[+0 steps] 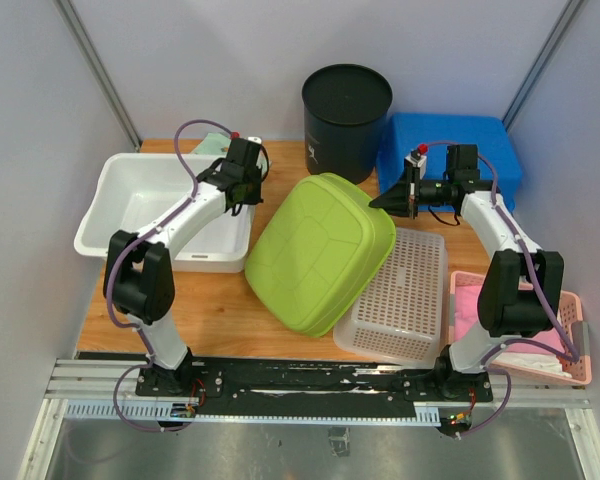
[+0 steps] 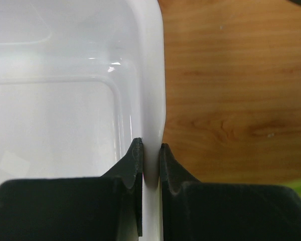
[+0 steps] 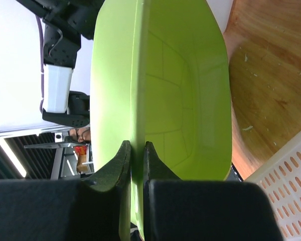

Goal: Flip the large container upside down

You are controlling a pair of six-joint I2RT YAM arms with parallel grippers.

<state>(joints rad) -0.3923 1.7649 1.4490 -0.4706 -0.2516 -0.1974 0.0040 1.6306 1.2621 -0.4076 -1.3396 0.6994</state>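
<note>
The green tub stands tilted at mid-table, its underside facing up and its right part overlapping the basket. The right gripper pinches its rim. The left gripper is clamped on the rim of the white bin.

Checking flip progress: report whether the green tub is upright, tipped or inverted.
Tipped. The green tub shows its base to the top camera, one edge over the perforated basket, rim pinched in the right gripper; not flat.
</note>
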